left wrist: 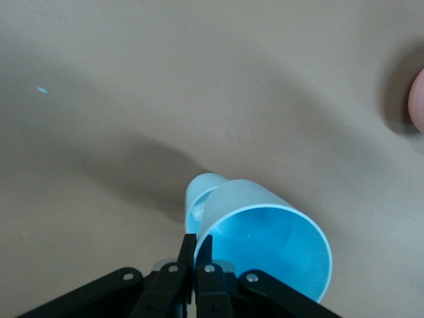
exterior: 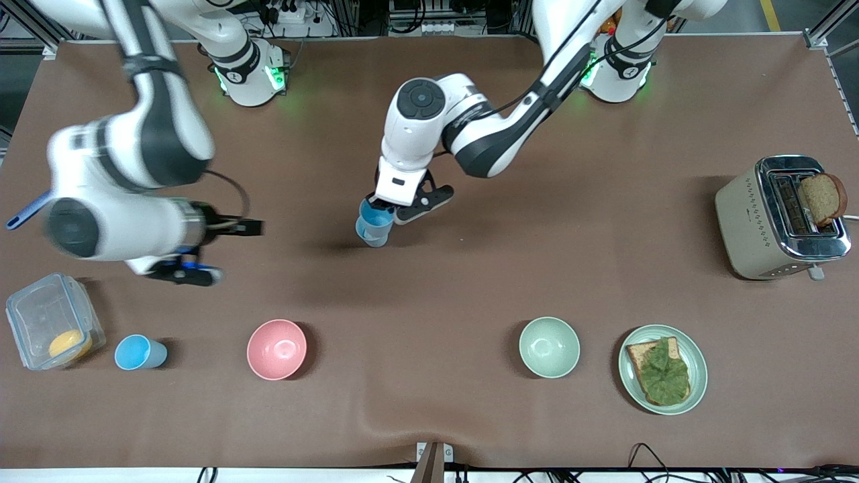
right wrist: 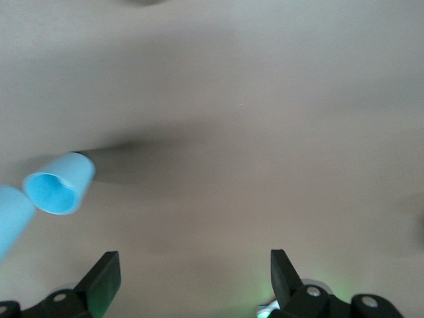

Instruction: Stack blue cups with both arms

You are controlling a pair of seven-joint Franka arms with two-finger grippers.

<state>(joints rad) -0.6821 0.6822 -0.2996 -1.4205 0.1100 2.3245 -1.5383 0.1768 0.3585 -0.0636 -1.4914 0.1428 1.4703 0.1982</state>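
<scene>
My left gripper [exterior: 392, 209] is over the middle of the table, shut on the rim of a blue cup [exterior: 374, 225]. In the left wrist view one finger is inside that cup [left wrist: 265, 255] and one outside. A second pale-blue cup [left wrist: 202, 191] shows just under it; I cannot tell whether they touch. Another blue cup [exterior: 139, 352] stands upright beside the clear box, toward the right arm's end. My right gripper [exterior: 231, 251] is open and empty, above the table between that cup and the held one. A blue cup [right wrist: 59, 183] shows in the right wrist view, apart from the fingers [right wrist: 103, 278].
A pink bowl [exterior: 276, 349], a pale green bowl [exterior: 549, 347] and a plate [exterior: 698, 365] with toast and lettuce stand along the near side. A toaster [exterior: 751, 221] holding bread stands toward the left arm's end. A clear lidded box [exterior: 40, 315] stands at the right arm's end.
</scene>
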